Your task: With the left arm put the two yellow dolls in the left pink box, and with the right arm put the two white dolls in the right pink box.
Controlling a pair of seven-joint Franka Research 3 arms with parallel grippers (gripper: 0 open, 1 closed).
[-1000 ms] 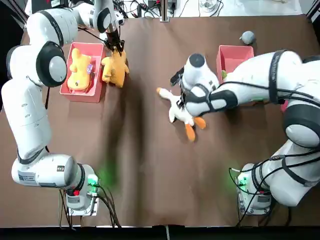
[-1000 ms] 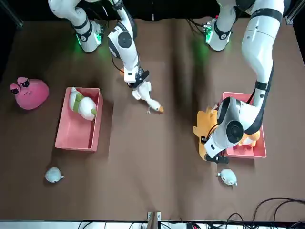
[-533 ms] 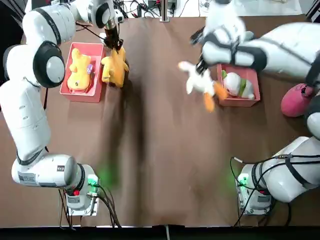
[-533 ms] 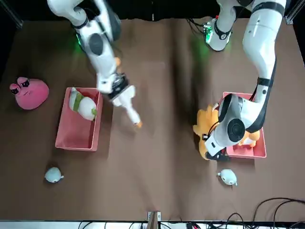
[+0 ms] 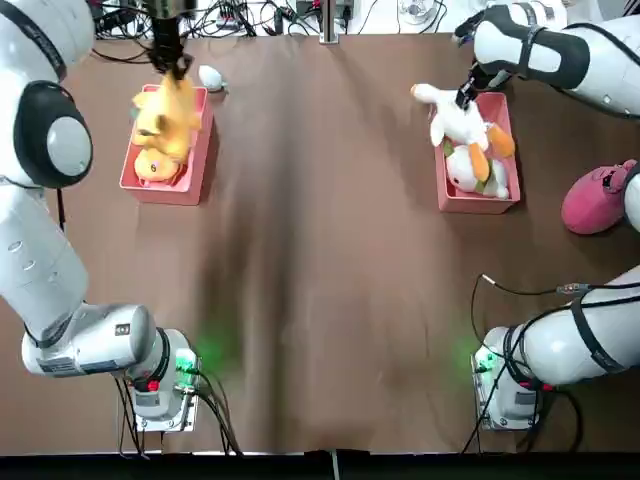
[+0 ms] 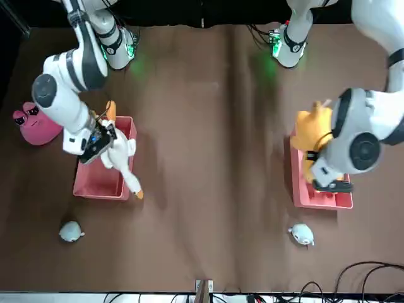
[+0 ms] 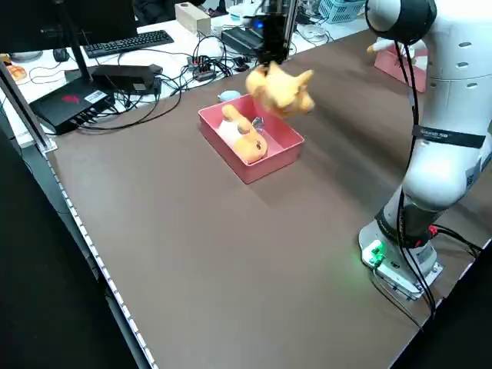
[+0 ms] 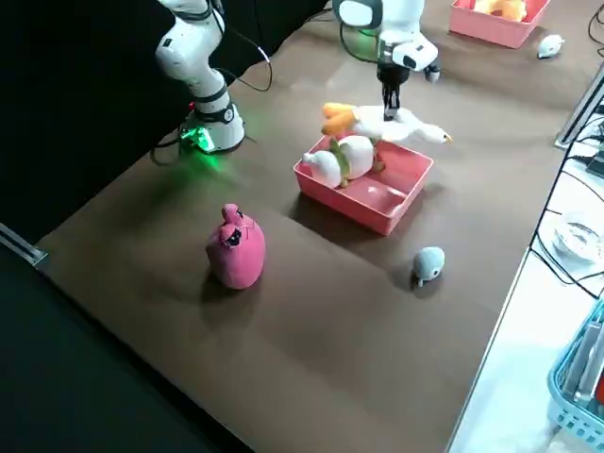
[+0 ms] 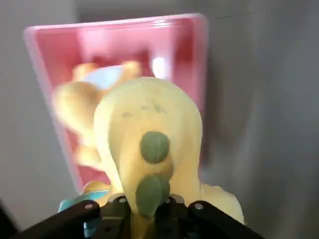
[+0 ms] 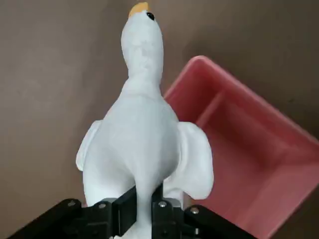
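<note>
My left gripper (image 5: 170, 66) is shut on the darker tan-orange yellow doll (image 5: 178, 104), which hangs above the far end of the left pink box (image 5: 198, 150). The bright yellow doll (image 5: 150, 165) lies inside that box. My right gripper (image 5: 466, 94) is shut on the white goose (image 5: 452, 120), held over the right pink box (image 5: 505, 120) with its neck sticking out past the inner wall. The rounder white doll with green trim (image 5: 472, 176) lies in that box. In the right wrist view the goose (image 10: 144, 139) hangs from my fingers beside the box (image 10: 239, 149).
A round pink plush (image 5: 598, 200) sits right of the right box. A small grey-blue plush (image 5: 211, 76) lies just beyond the left box, and another (image 8: 428, 264) lies beyond the right box. Cables and desk gear line the far table edge.
The left gripper lifted the tan-orange doll off the table beside the box and carried it over the box. The right gripper carried the goose from beside the right box to above it.
</note>
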